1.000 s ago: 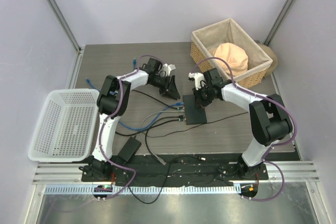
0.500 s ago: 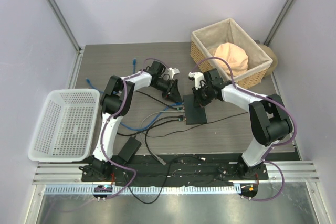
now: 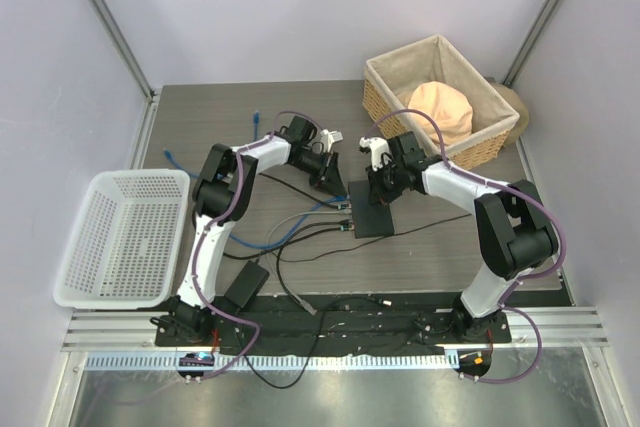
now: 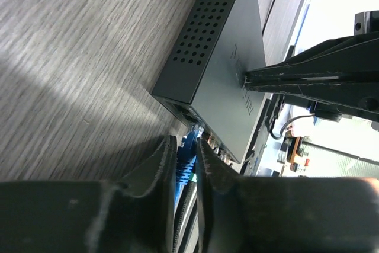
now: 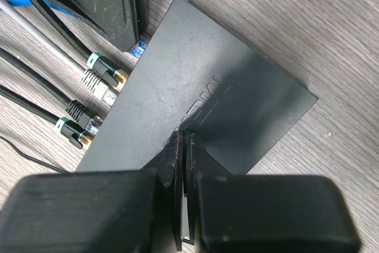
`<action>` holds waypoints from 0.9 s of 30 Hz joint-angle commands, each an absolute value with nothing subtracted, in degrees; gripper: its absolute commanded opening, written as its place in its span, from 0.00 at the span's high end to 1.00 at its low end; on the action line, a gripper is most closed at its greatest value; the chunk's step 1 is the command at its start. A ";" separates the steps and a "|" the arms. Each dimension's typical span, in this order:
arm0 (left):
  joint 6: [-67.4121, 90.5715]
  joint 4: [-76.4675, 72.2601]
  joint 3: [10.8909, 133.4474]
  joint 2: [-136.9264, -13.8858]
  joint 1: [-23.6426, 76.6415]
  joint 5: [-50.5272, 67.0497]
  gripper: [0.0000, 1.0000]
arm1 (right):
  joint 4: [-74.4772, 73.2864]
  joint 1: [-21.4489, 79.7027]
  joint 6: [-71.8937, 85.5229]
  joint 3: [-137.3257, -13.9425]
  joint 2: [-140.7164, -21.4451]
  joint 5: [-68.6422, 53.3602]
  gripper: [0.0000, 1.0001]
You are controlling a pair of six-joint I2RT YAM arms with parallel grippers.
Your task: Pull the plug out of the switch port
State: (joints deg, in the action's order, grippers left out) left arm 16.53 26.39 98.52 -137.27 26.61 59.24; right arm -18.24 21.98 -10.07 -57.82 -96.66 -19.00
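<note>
The switch (image 3: 370, 209), a flat matte dark-grey box with a perforated side, is lying mid-bench (image 3: 440, 252) on wood grain, its socket edge facing left. The right fingers (image 5: 172, 164), pressed together, are bearing on its top. The left fingers (image 4: 157, 167) are pinching the blue plug (image 4: 185, 167) at the corner socket, while gold-tipped plugs (image 5: 102, 72) are crowding that edge.
</note>
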 commanded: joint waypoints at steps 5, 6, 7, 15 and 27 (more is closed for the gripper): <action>15.38 31.11 99.76 -137.81 29.44 46.25 1.00 | -19.95 21.97 -10.02 -55.55 -97.21 -16.79 0.99; 15.38 31.29 99.76 -137.64 29.44 45.97 1.00 | -19.86 21.89 -10.02 -55.46 -97.21 -16.70 0.99; 15.38 31.38 99.84 -137.64 29.53 45.97 1.00 | -19.86 21.97 -10.11 -55.46 -97.29 -16.70 0.99; 7.92 42.44 107.39 -139.48 29.36 47.37 1.00 | -19.60 21.97 -10.37 -55.11 -97.03 -16.44 0.99; 0.88 52.29 109.42 -142.12 29.36 49.48 1.00 | -19.07 22.06 -10.81 -54.32 -96.77 -16.17 0.99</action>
